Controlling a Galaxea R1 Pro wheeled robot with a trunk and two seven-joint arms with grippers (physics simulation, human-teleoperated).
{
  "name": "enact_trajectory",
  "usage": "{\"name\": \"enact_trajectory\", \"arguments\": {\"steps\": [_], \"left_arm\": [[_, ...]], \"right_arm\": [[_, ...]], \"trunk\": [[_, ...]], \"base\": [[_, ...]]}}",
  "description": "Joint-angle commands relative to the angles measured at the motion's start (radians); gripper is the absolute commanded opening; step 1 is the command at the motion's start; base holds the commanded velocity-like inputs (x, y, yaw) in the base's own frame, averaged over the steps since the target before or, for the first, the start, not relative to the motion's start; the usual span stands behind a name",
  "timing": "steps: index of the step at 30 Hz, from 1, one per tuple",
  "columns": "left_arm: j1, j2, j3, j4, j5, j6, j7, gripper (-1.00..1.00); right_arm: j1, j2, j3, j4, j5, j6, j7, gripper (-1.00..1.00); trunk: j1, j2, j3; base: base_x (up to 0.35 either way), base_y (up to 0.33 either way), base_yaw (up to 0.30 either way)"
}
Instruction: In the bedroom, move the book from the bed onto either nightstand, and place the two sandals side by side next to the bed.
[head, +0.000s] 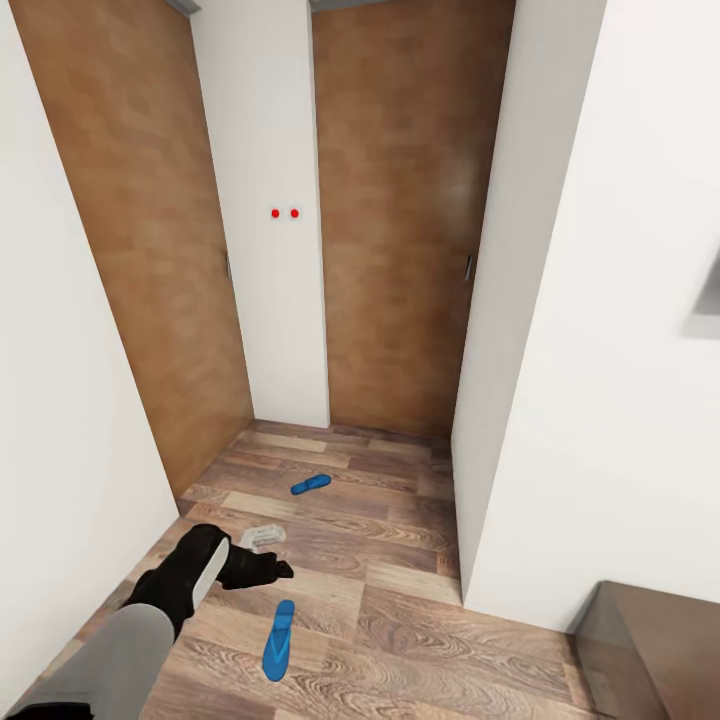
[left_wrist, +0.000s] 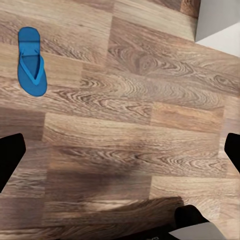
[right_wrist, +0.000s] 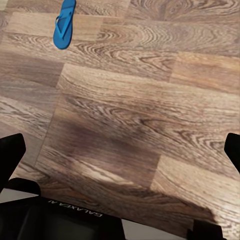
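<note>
On the wood-plank floor (head: 400, 620), between white walls: sandals, two, bright blue, flat, well apart. Near sandal (head: 278, 640) lies well below the left gripper (head: 275, 570); far sandal (head: 311, 484) lies nearer the two brown doors (head: 400, 220), which a white panel separates. Left gripper: dark, well above the planks, jaws spread wide and grasping nothing. Right gripper (right_wrist: 120, 155): fingers wide apart over bare planks, nothing between them. Dark brown cabinet corner (head: 650, 640), one, at lower right.
</note>
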Motion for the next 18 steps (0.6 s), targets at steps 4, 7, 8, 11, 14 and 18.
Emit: {"name": "enact_trajectory", "arguments": {"steps": [4,7,8,11,14,18], "left_arm": [[0.000,-0.003,0.000,-0.001,0.006,0.006,0.001,1.00],[0.000,-0.004,0.000,0.000,0.006,0.006,0.001,1.00],[0.000,-0.007,0.000,0.001,0.007,0.006,0.001,1.00],[0.000,-0.009,0.000,0.002,0.007,0.005,0.001,1.00],[0.000,-0.011,0.000,0.005,0.008,0.005,0.001,1.00],[0.000,-0.011,0.000,0.008,0.008,0.005,0.001,1.00]], "right_arm": [[-0.001,0.001,0.005,0.001,-0.009,-0.002,0.002,1.00],[-0.001,0.000,0.005,-0.002,-0.009,-0.002,0.002,1.00],[-0.001,-0.002,0.005,-0.019,-0.009,0.005,0.004,1.00],[-0.001,-0.006,0.001,-0.064,-0.011,0.033,0.005,1.00],[-0.001,-0.041,-0.044,-0.315,-0.020,0.314,0.011,1.00],[-0.001,-0.129,-0.204,-0.514,-0.168,0.705,0.018,1.00]], "trunk": [[0.015,-0.029,-0.014],[0.027,-0.050,-0.023],[0.031,-0.057,-0.026],[0.042,-0.078,-0.036],[0.054,-0.099,-0.045],[0.069,-0.127,-0.058]], "base": [[0.000,0.000,0.000],[0.000,0.000,0.000],[0.000,0.000,0.000],[0.000,0.000,0.000],[0.000,0.000,0.000],[0.000,0.000,0.000]]}}
